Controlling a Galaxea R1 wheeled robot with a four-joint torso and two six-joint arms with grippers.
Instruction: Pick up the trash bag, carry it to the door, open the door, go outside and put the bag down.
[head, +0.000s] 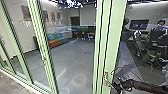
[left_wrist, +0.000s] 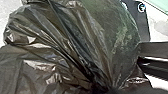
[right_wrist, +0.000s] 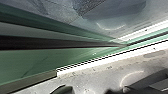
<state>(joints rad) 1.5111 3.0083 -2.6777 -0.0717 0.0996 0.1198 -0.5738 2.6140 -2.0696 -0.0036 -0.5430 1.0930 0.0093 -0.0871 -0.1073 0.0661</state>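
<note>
Pale green is carried by the door frame (head: 111, 37), which is striped lengthwise in black. The grey floor (head: 75, 56) is crossed by thin lines; near its far edge the sofa (head: 53, 44) is blocked in blue, green and orange. The trash bag (left_wrist: 62, 45) is coloured brownish black, tinged green and streaked paler.

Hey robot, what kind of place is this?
Probably an office building's lounge behind glass: I see a colourful orange, green and blue sofa, green metal door frames and a dark flat screen.

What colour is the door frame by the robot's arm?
Pale green; the door frame shows best in the head view.
</note>
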